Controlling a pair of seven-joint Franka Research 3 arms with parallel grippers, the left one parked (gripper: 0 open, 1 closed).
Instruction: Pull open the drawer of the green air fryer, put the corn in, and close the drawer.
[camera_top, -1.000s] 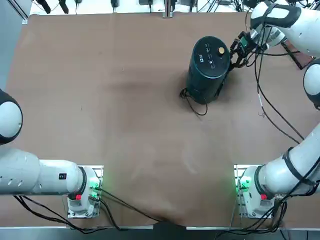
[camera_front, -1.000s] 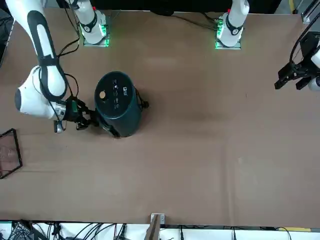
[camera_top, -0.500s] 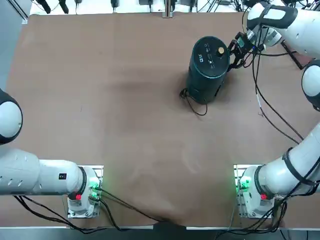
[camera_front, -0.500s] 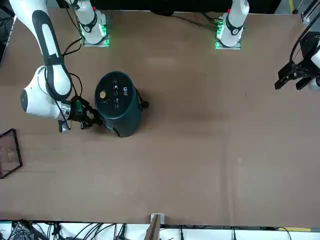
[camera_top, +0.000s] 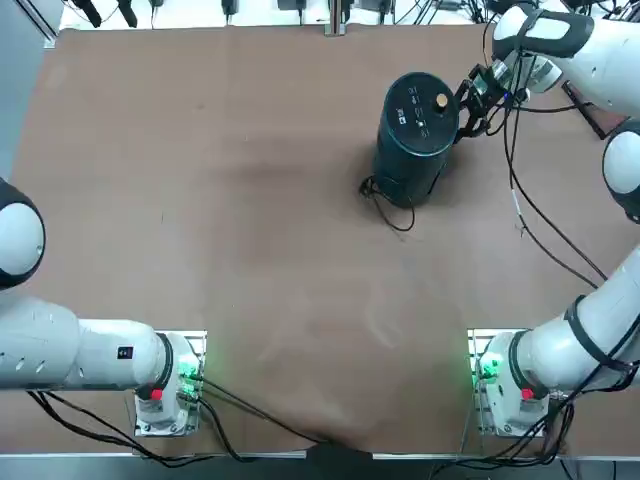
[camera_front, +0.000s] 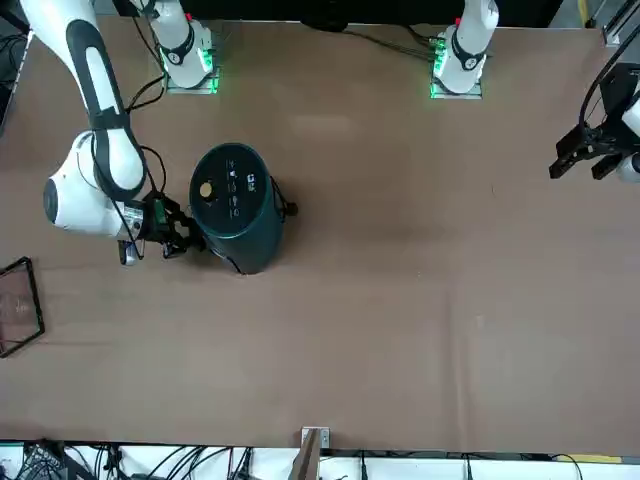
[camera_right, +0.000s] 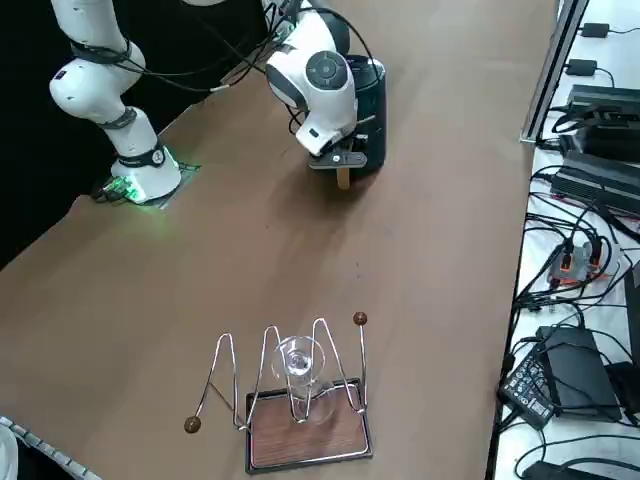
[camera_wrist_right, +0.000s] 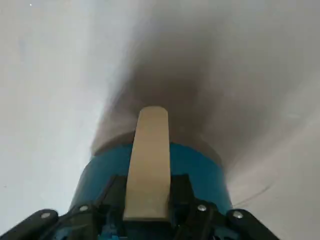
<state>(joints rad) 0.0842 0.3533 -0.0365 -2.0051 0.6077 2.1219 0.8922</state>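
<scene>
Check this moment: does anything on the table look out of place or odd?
The corn shows in no view. Otherwise nothing stands out: the green air fryer stands upright, with the right gripper at its side, jaws shut on the beige drawer handle.

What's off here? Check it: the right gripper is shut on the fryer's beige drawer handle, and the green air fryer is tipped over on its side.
One thing is wrong: the green air fryer is not tipped over. It stands upright, as the right side view shows. The rest holds: the right gripper is shut on the beige drawer handle at the fryer's side.
</scene>
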